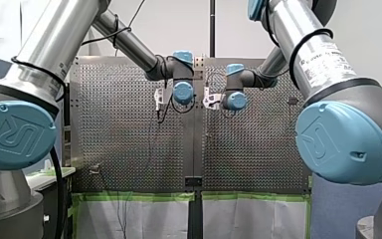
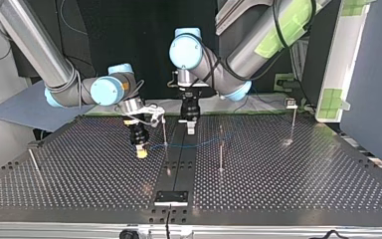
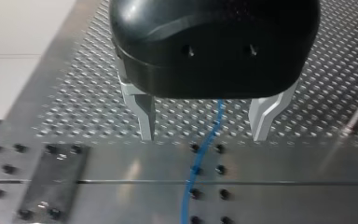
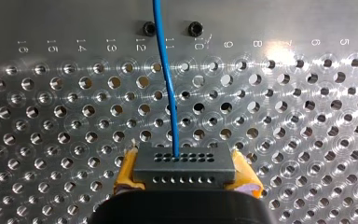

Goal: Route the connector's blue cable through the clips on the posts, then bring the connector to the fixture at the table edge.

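Nearest in the top view, a black plate (image 2: pixel 171 197) sits at the table's front edge, at the end of the centre strip (image 2: pixel 178 162). I take it for the fixture, and nothing rests on it. Behind it, thin posts (image 2: pixel 221 155) stand well apart on the perforated table (image 2: pixel 79 184). Their clips are too small for me to read.

Further back, at that view's left, my right gripper (image 2: pixel 141 151) points down close over the table. Its yellow pads (image 4: pixel 127 172) are clamped on either side of the dark connector (image 4: pixel 184 163). The blue cable (image 4: pixel 167 93) leaves the connector's face and runs low across the table, past the nearest post, toward my left gripper (image 3: pixel 205 128).

That gripper hangs farthest back, over the centre strip. Its metal fingers (image 3: pixel 145 116) are spread apart, with the cable lying between and beneath them, untouched.

My judgement is that the connector is in hand, but the cable looks to lie at table level, not in any clip. All the routing and the carry to the fixture are left to do.
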Motion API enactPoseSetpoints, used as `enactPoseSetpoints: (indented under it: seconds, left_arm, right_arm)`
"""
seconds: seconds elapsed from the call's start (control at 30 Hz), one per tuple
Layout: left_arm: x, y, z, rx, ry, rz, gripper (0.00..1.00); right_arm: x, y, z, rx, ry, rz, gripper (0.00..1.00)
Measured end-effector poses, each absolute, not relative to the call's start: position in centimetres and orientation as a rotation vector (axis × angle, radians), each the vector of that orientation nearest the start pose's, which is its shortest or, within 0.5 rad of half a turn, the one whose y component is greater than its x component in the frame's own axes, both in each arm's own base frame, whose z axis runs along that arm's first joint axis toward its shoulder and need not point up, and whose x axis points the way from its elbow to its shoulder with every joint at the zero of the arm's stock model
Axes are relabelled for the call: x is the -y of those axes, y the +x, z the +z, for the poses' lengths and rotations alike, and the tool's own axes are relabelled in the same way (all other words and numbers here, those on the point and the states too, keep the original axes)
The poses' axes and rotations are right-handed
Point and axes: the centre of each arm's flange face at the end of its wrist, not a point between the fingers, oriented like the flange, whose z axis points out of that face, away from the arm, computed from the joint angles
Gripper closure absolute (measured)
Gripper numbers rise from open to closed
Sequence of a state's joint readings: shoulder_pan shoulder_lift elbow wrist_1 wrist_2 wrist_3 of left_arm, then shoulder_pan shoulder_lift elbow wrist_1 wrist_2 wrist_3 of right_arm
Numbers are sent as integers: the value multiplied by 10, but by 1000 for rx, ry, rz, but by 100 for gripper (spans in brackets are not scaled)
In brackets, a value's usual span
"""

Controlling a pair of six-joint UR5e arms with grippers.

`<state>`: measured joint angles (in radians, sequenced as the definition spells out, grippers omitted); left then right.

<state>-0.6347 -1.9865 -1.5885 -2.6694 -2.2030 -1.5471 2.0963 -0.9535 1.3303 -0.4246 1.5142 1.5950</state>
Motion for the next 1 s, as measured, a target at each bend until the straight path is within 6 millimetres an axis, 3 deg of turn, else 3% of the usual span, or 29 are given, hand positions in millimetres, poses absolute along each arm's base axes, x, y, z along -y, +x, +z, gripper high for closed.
enactPoseSetpoints:
  seconds: [0.2, 0.63, 1.0]
  left_arm:
    - [420, 457, 283, -1546, 10, 8, 0]
    - [407, 484, 303, -1522, -11, 44, 0]
    - [409, 511, 283, -1559, -12, 64, 0]
  right_arm:
    - [549, 479, 270, 871, 1576, 1669, 100]
    - [547, 480, 269, 873, 1585, 1666, 100]
    - [545, 481, 269, 874, 1590, 1666, 100]
